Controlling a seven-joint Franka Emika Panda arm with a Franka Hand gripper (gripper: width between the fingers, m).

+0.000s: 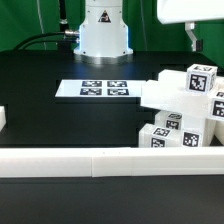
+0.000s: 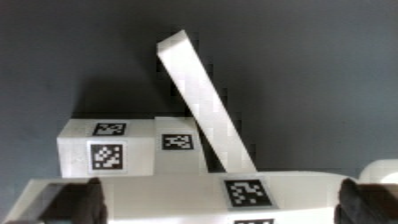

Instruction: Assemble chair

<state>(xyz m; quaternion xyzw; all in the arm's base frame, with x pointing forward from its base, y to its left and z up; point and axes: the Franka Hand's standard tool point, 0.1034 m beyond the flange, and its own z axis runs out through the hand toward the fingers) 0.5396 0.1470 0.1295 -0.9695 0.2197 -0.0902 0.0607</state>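
The white chair pieces lie in a heap at the exterior view's right. A flat slab (image 1: 160, 93) leans tilted against blocky tagged pieces (image 1: 170, 128), and a tagged square post (image 1: 201, 78) sits on top. My gripper (image 1: 193, 42) hangs just above that post, apart from it. In the wrist view the gripper (image 2: 222, 205) is open wide, with dark fingers (image 2: 63, 203) at both sides. A white tagged piece (image 2: 249, 188) lies below them. Beyond it are a tagged block (image 2: 121, 142) and the leaning slab (image 2: 205, 100).
The marker board (image 1: 95, 89) lies flat on the black table in front of the robot base (image 1: 103, 30). A long low white rail (image 1: 90, 160) runs along the table's near edge. A small white piece (image 1: 3, 118) sits at the far left edge.
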